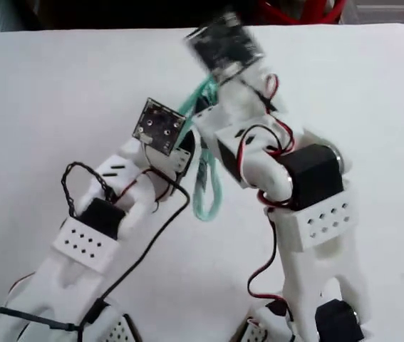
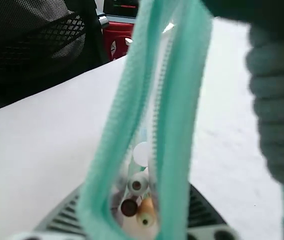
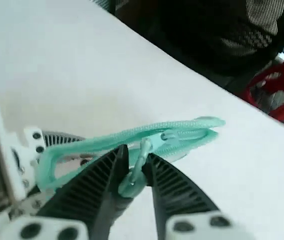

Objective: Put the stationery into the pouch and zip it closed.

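Your pouch [image 1: 206, 192], teal with a clear side, sits at the middle of the white table [image 1: 59, 85], held up between the two arms. Its mouth is partly unzipped, and the ends of several pens [image 2: 136, 197] show inside.

Your left gripper [image 2: 134, 220] has its ribbed pads pressed against either side of the pouch at one end. Your right gripper [image 3: 135, 156] has its black jaws pinched on the zipper pull [image 3: 137, 172], which hangs from the zip line near the far end.

Obstructions: in the high view both wrist assemblies overhang the pouch and cover most of it. A black cable [image 1: 152, 235] loops across the table beside the left arm.

Surroundings: a black mesh chair [image 2: 31, 40] and a red stool [image 3: 277, 90] stand beyond the far table edge.
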You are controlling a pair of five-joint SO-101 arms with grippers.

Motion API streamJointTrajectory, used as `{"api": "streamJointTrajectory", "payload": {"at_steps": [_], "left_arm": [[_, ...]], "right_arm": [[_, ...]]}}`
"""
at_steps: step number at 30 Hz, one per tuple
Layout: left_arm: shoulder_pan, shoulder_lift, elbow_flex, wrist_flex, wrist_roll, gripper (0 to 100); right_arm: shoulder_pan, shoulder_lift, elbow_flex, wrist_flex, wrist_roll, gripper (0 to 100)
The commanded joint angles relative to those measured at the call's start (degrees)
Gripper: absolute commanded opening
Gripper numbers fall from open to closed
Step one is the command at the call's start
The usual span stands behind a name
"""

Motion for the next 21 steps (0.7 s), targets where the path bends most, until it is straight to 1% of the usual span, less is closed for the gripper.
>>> {"api": "streamJointTrajectory", "payload": {"at_steps": [1,4,6,14,21], "left_arm": [[-0.66,0.66,-0.79,-0.35,0.7,4],[-0.66,0.66,-0.79,-0.35,0.7,4],[-0.66,0.66,-0.79,-0.35,0.7,4],[-0.66,0.66,-0.79,-0.35,0.7,4],[-0.66,0.66,-0.79,-0.35,0.7,4]], "right_arm": [[0.48,-0.31,-4.13,0.22,-7.91,1.9],[0.04,0.48,-3.87,1.71,-6.86,1.9],[-1.98,1.36,-4.31,3.38,-4.4,1.9],[-13.58,3.74,-4.31,11.91,10.9,1.9],[-22.46,1.36,-4.4,14.37,16.88,1.9]]}}
